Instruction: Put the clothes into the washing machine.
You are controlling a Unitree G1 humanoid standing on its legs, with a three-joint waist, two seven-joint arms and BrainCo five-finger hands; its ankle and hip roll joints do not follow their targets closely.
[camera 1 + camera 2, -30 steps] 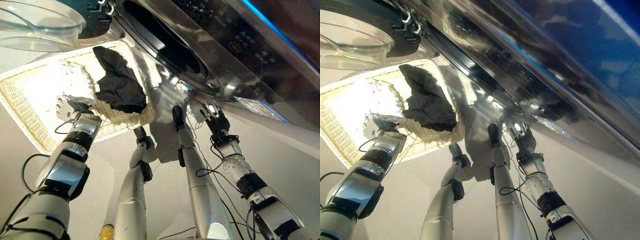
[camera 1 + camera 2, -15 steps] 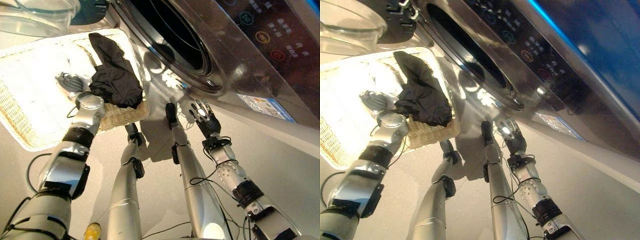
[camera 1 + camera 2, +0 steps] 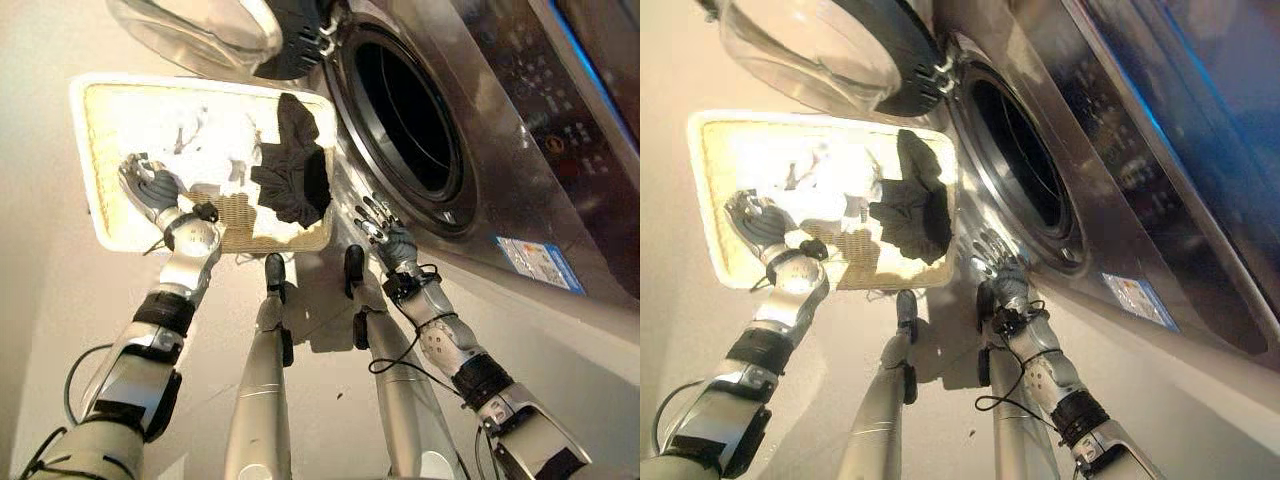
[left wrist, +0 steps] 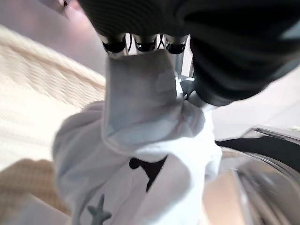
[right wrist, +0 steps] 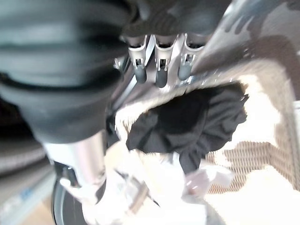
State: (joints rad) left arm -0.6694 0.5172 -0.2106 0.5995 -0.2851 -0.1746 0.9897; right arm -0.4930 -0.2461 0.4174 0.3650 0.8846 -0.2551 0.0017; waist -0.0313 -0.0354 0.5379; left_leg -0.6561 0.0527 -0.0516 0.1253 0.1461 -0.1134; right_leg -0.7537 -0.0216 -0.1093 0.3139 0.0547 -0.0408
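A wicker basket (image 3: 92, 150) lies on the floor in front of the washing machine, whose round drum opening (image 3: 405, 120) stands open. In the basket lie white clothes (image 3: 205, 140) and a black garment (image 3: 295, 172) draped over the corner nearest the machine. My left hand (image 3: 148, 185) is down in the basket's left side, fingers (image 4: 140, 46) curled on a fold of a white garment (image 4: 140, 187) with a star print. My right hand (image 3: 385, 232) hovers by the machine's front panel below the opening, fingers (image 5: 159, 70) straight and empty, the black garment (image 5: 187, 122) beyond them.
The machine's glass door (image 3: 200, 30) is swung open above the basket's far edge. A control panel (image 3: 530, 70) runs along the machine's top right, and a label (image 3: 538, 265) sits on its front. Bare floor lies around the basket.
The camera has swung, so the whole scene has shifted. My left hand has reached deeper into the basket and closed on white cloth. The right hand stays open by the machine's front.
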